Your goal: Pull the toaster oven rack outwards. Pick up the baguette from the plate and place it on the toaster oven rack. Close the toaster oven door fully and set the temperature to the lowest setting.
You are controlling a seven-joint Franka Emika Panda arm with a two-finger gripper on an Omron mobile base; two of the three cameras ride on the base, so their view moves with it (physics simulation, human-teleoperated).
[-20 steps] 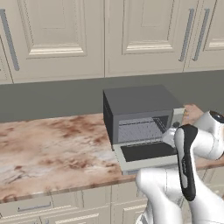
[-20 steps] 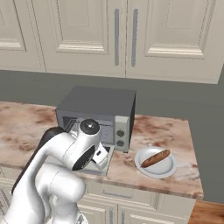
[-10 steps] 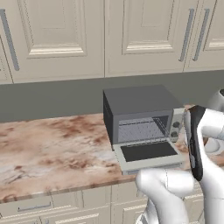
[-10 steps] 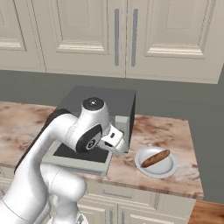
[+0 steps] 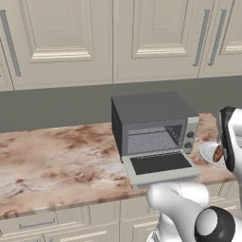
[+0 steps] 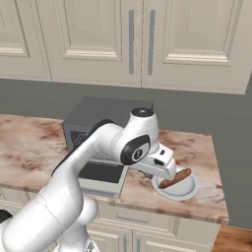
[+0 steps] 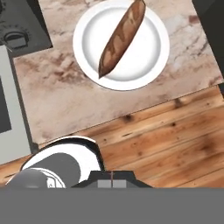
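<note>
Baguette (image 7: pixel 121 38) lies on plate (image 7: pixel 151 61) at your twelve o'clock, long axis one-to-seven; gripper (image 7: pixel 111 183) fingers pinched together, empty.

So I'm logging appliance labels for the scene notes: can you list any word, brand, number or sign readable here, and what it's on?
No readable text anywhere.
Toaster oven: the knobs carry no legible markings; too small to tell.
Plate and baguette: plain, no print.
Cabinet doors and counter: no labels or signs.
</note>
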